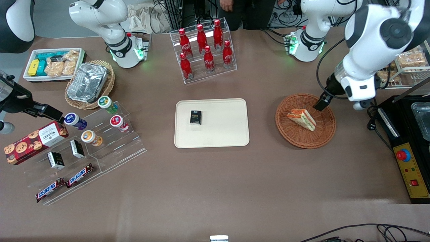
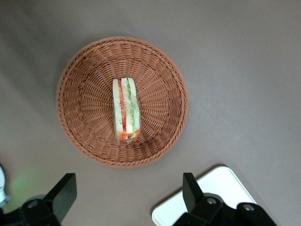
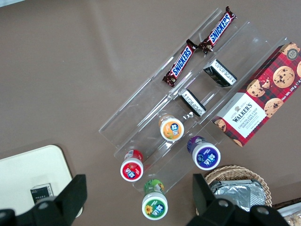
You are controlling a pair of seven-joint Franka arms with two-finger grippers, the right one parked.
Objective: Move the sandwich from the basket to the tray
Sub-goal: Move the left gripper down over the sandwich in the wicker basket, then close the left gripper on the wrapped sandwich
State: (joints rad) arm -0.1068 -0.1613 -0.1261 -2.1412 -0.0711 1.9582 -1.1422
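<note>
A: Sandwich [image 1: 301, 118] first: how does it look?

B: It's a triangular wedge of white bread with orange-red and green layers of filling. From the left wrist view it [image 2: 125, 111] shows as pale bread stripes with a red and a green stripe between them.

A: Where is it?

B: It lies in the basket [image 1: 325, 135], a round, shallow, reddish-brown wicker one, roughly at its middle. The basket sits toward the working arm's end of the desk [image 1: 215, 181].

A: And the tool?

B: The tool [image 2: 128, 193] hangs above the basket, clear of the sandwich, with its two dark fingers [image 2: 63, 191] spread wide and nothing between them.

A: The tray?

B: The cream tray [image 1: 225, 134] lies flat at the middle of the desk, beside the basket and apart from it. A small black box [image 1: 195, 117] rests on it.

A: What about the surface and the surroundings?

B: The desk is covered in plain brown. A clear rack of red bottles [image 1: 204, 50] stands farther from the front camera than the tray. A clear stepped stand [image 1: 100, 148] with small cups and candy bars is toward the parked arm's end.
</note>
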